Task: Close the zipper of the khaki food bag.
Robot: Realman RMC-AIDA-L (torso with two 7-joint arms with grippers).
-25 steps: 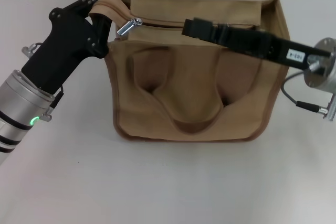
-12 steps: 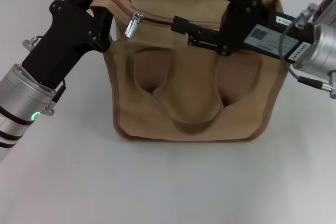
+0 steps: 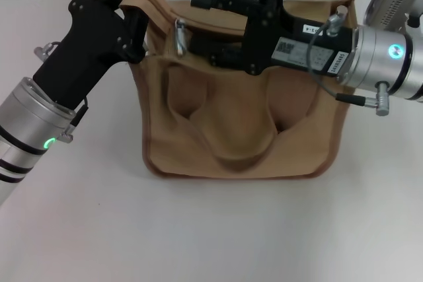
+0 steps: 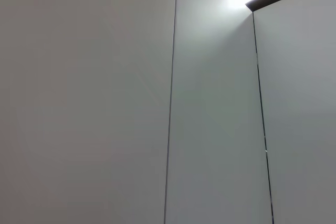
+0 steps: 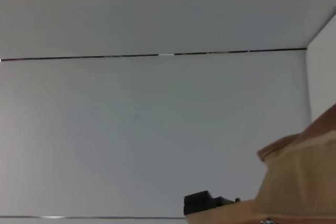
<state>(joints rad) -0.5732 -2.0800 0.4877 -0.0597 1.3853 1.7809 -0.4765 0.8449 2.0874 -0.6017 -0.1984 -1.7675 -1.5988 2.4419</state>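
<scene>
Now left gripper (image 3: 135, 4) fingers pinch khaki food bag (image 3: 238, 130) canvas corner; right gripper (image 3: 198, 21) fingers spread beside zipper (image 3: 179, 34).

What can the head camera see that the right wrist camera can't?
Only the head view shows the whole khaki food bag, its zipper with the silver pull tab, the left gripper clamped on the bag's corner, and the right gripper beside the tab. The right wrist view shows the wall panels. Both show khaki fabric and a black gripper part.
</scene>
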